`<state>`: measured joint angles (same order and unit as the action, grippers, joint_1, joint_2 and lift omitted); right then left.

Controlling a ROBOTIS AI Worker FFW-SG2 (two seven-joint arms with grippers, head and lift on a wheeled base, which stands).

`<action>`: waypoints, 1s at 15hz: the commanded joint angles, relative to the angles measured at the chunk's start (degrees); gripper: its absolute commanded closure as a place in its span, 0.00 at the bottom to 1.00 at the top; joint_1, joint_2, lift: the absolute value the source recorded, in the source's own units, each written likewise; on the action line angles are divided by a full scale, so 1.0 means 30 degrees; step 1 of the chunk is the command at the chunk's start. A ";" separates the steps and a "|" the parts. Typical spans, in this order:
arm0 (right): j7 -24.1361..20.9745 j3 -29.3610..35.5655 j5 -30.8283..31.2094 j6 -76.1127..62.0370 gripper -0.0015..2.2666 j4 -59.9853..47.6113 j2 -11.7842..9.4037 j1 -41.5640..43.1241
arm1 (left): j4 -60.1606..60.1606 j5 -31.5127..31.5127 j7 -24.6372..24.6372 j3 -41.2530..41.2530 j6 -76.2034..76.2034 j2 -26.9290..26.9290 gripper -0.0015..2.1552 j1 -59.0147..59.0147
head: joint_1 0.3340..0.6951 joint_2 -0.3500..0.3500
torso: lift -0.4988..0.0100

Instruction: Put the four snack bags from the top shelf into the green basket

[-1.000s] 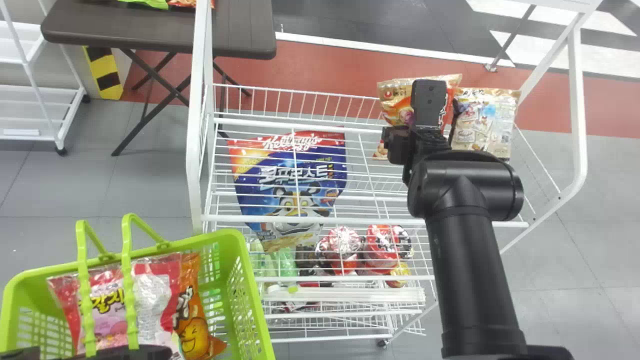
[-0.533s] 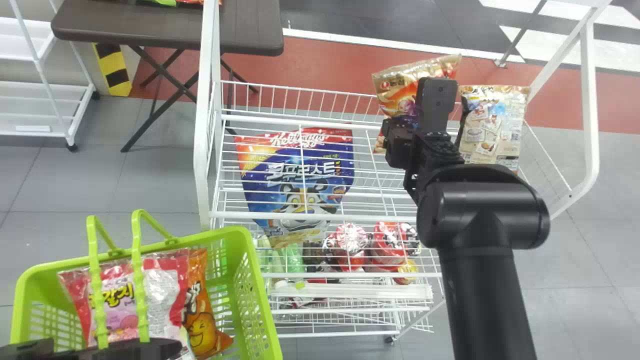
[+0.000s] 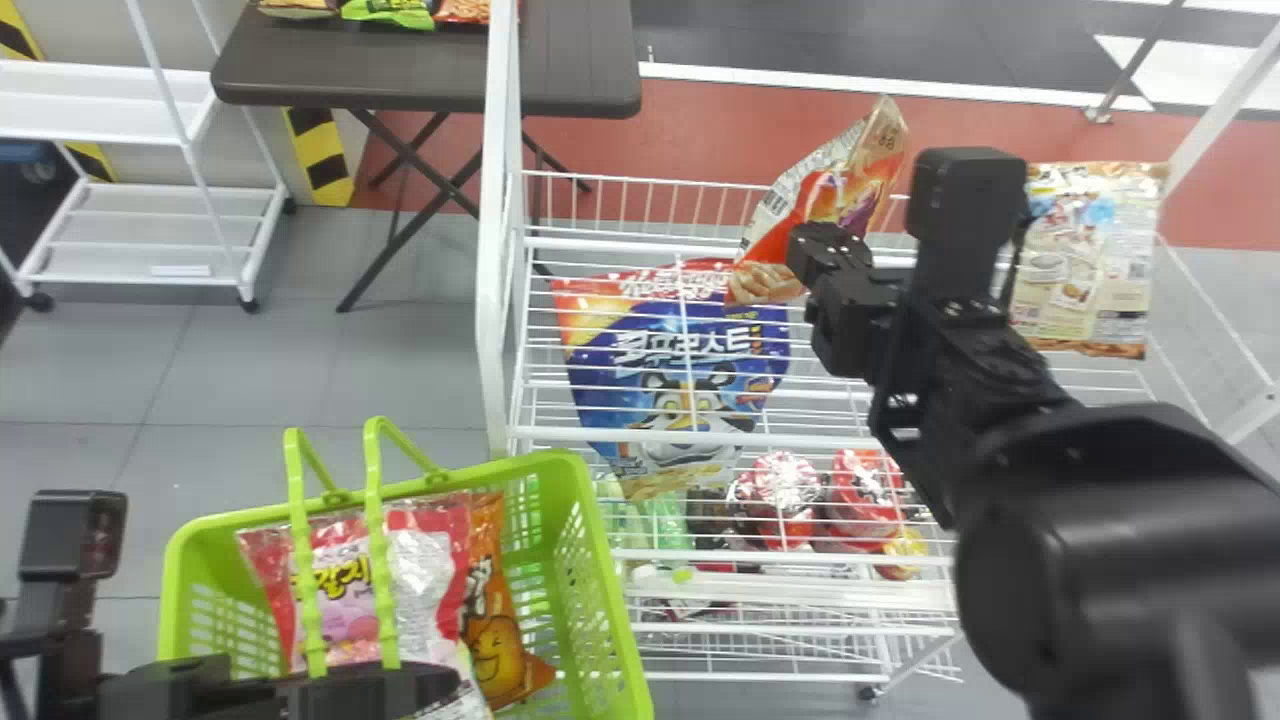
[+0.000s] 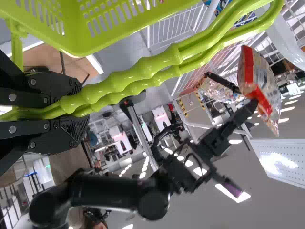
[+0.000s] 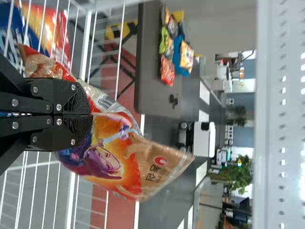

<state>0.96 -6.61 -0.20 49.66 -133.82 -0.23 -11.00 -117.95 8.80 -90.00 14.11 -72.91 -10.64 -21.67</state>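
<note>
Here, right gripper pinching snack bag, above white rack

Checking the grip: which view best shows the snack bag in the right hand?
The right wrist view: it shows the snack bag close up, with its orange front and the right hand clamped on it. The head view shows it tilted, partly behind the hand; the left wrist view, small and farther off.

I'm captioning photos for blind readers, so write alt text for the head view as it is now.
The black right gripper holds a red, orange and beige plastic snack bag over a white wire rack, where a beige, picture-covered bag is at the right. At lower left, a bright green plastic basket contains snack bags, including an orange one.
</note>
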 commanded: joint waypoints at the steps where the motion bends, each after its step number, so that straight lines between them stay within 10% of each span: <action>1: 0.0060 -0.1108 -0.0577 0.0660 1.00 -0.2914 -0.0071 -0.2048 | 0.0119 -0.0003 -0.0189 -0.0015 0.0000 0.0000 1.00 0.0104 | 1.00 0.43 | 0.98; 10: 0.0734 -0.5590 -0.2305 0.6050 1.00 -0.5668 -0.2269 -0.4860 | 0.0646 -0.0032 -0.0189 0.0014 0.0293 0.0059 1.00 0.0514 | 1.00 0.81 | 0.98; 15: 0.1261 -0.5912 -0.3418 1.0269 1.00 -0.4291 -0.2269 -0.3747 | 0.0676 -0.0032 -0.0189 -0.0015 0.0293 0.0088 1.00 0.0544 | 1.00 0.91 | 0.98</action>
<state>4.66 -24.35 -9.13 77.16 -148.00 -7.07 -23.26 -115.93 8.70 -90.00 14.06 -72.03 -10.39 -20.04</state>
